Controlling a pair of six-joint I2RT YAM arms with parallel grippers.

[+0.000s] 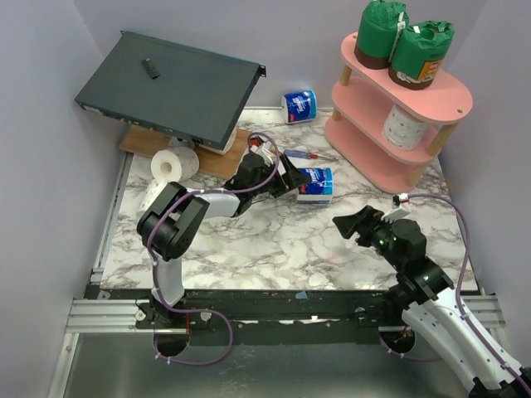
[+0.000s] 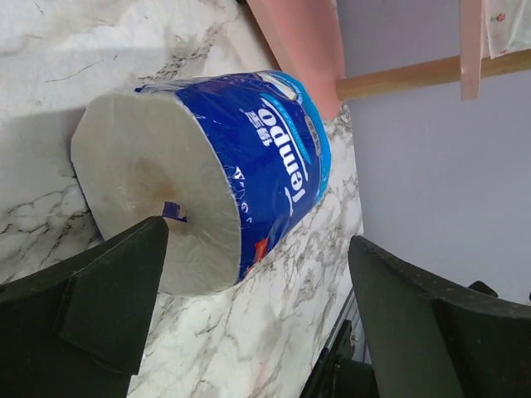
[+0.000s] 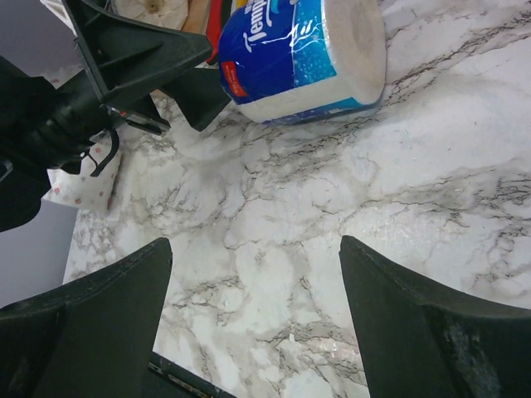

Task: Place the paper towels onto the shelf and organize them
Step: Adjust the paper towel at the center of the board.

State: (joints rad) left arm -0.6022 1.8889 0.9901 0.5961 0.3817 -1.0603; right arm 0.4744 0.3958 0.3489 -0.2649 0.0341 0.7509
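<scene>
Blue-wrapped paper towel roll [image 1: 315, 184] lay on the table [image 1: 274, 249] at the left tool [image 1: 294, 178], jaws wide, ungripped; the next move would call for closing, then lifting to the shelf [image 1: 448, 98].

- The tabletop [image 1: 282, 240] is white marble with grey veins.
- The shelf [image 1: 455, 101] is pink, with pale wooden posts.
- Two wrapped rolls [image 1: 380, 33] on its top board are green with brown bands.
- The Tempo roll [image 1: 316, 184] wears a blue-and-white wrapper.
- The flat box [image 1: 170, 87] is dark grey.
</scene>
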